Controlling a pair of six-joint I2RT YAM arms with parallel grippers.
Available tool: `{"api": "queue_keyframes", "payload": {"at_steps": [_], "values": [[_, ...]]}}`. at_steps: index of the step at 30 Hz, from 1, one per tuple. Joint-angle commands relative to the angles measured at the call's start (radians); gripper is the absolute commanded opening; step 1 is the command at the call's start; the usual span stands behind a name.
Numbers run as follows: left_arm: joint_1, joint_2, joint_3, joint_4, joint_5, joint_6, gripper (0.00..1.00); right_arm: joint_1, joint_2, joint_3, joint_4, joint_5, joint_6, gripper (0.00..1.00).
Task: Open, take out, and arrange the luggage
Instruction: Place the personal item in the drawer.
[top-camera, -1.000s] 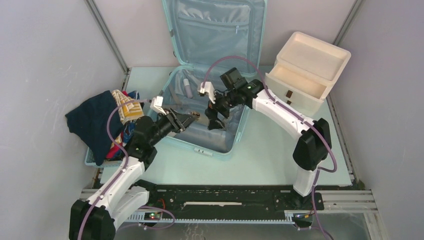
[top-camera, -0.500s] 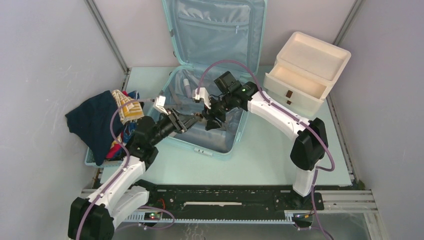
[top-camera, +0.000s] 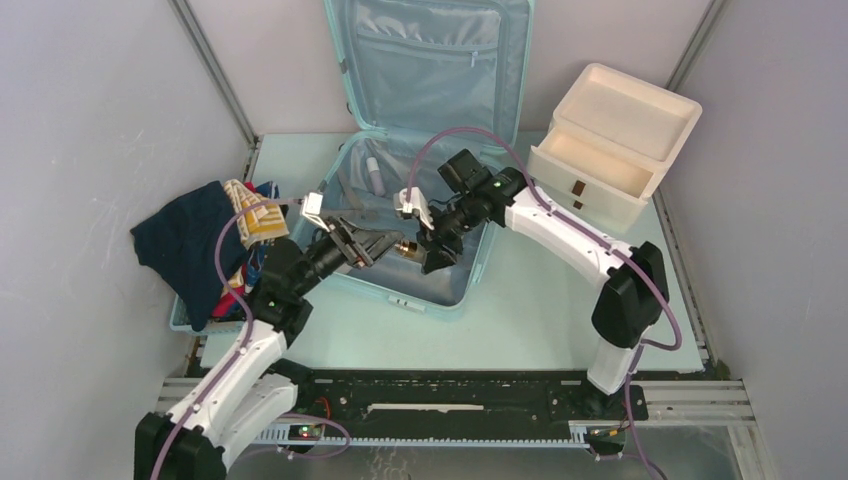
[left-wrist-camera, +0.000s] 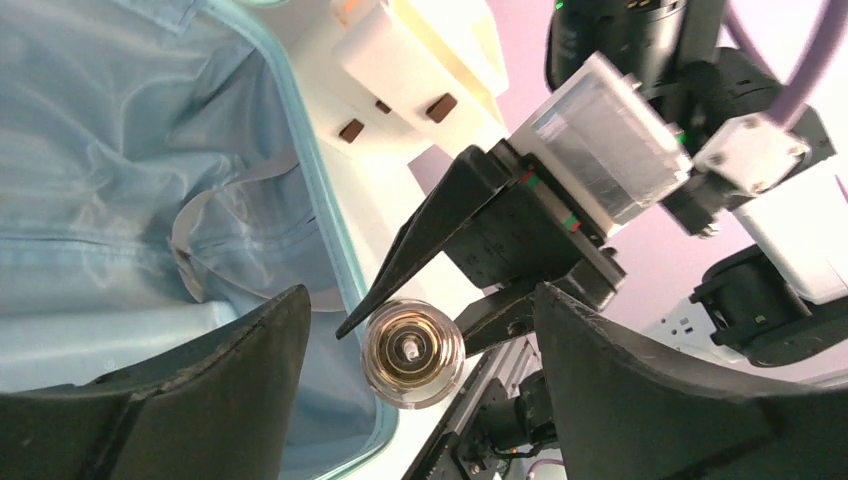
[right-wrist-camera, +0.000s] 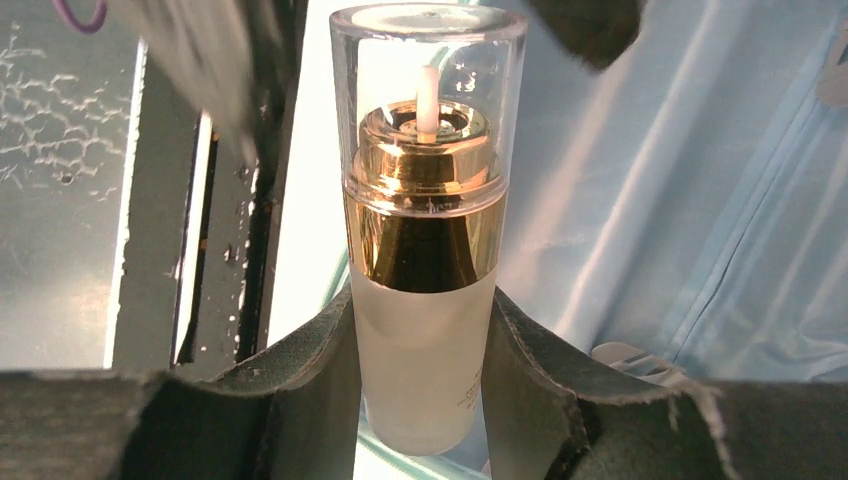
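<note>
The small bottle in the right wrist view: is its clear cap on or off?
On. The clear cap sits over the gold pump of the bottle, which the right tool grips.

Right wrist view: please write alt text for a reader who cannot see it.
A frosted bottle with a gold collar and a clear cap is gripped near its base by the black right gripper. Behind it, on the right, is the pale blue lining of the luggage.
</note>
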Motion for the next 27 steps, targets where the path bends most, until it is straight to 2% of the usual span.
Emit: {"api": "queue_keyframes", "payload": {"at_steps": [1, 8, 15, 27], "values": [[-0.004, -0.085, -0.006, -0.004, -0.026, 0.039, 0.87, -0.023, -0.121, -0.047, -0.025, -0.065, -0.077, 0.0], [-0.004, -0.148, 0.036, -0.105, -0.024, 0.112, 0.87, -0.064, -0.235, -0.134, -0.066, -0.099, -0.142, 0.0], [-0.004, -0.216, 0.049, -0.118, -0.003, 0.149, 0.88, -0.128, -0.326, -0.211, -0.087, -0.13, -0.179, 0.0], [-0.003, -0.232, 0.054, -0.159, -0.005, 0.186, 0.87, -0.33, -0.48, -0.299, -0.076, -0.25, -0.181, 0.0]]}}
